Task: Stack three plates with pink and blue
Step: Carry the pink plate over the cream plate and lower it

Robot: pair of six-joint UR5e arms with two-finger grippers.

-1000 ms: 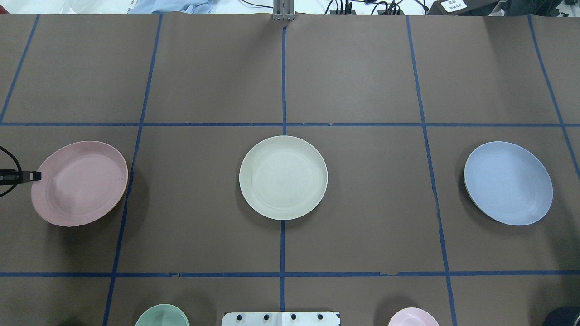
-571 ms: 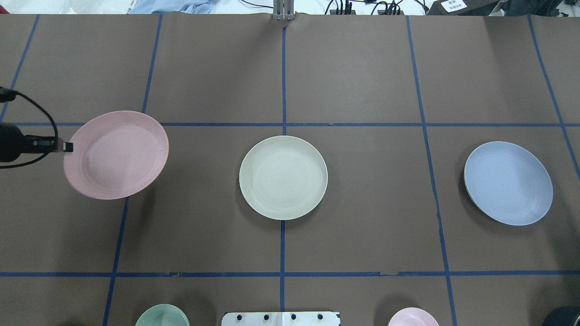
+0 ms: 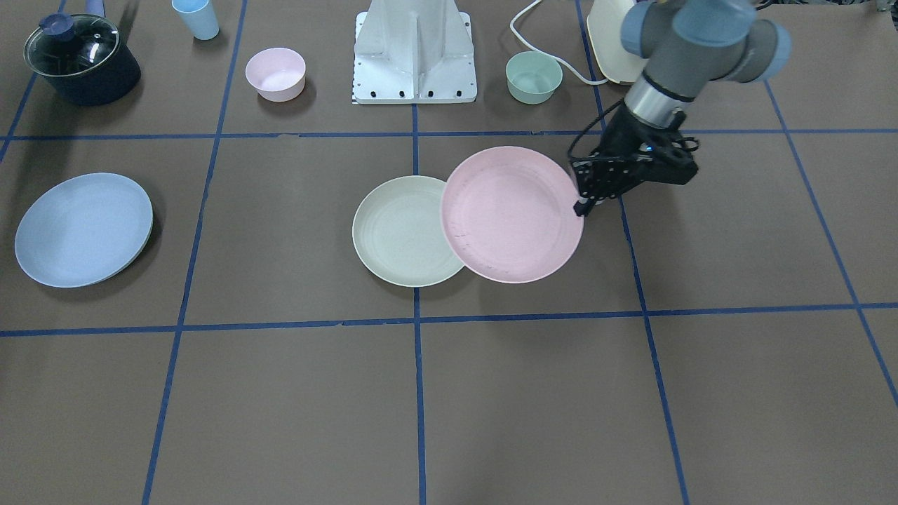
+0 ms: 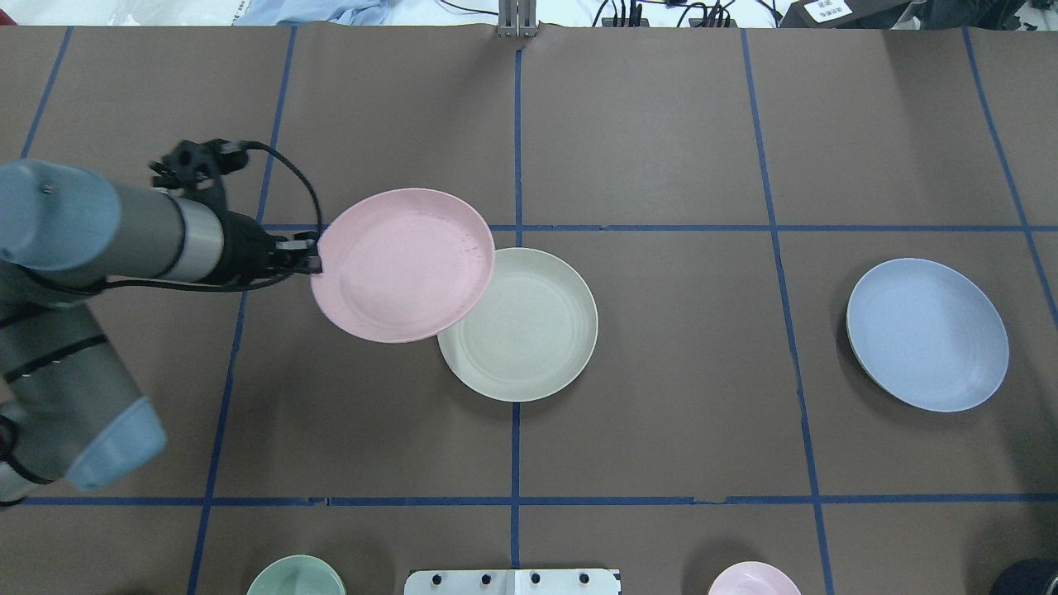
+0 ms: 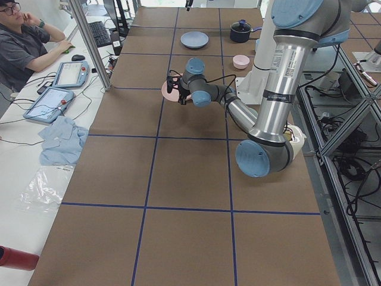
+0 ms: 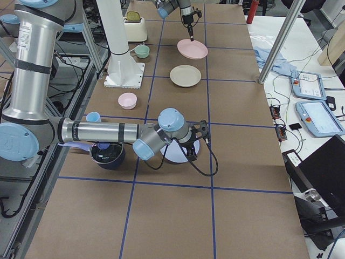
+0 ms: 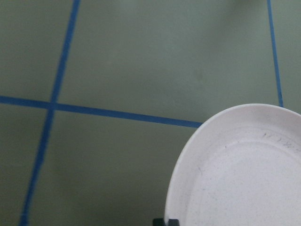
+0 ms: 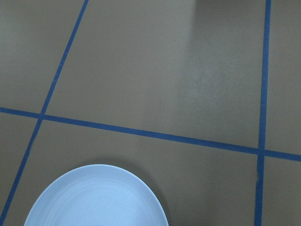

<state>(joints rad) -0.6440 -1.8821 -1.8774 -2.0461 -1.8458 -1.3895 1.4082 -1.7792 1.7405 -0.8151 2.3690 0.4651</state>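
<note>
My left gripper is shut on the left rim of the pale pink plate and holds it level above the table. The pink plate overlaps the left edge of the cream-white plate, which lies flat at the table's middle. In the front-facing view the left gripper pinches the pink plate beside the cream plate. The light blue plate lies at the right. My right gripper shows in the exterior right view, at the blue plate's edge. It is open.
Near the robot base stand a mint-green bowl, a small pink bowl, a dark lidded pot, a light blue cup and a cream appliance. Blue tape lines grid the brown table.
My left arm has carried the pink plate rightward from the table's left side. The plate now overlaps the cream plate. The cream and blue plates have not moved.
</note>
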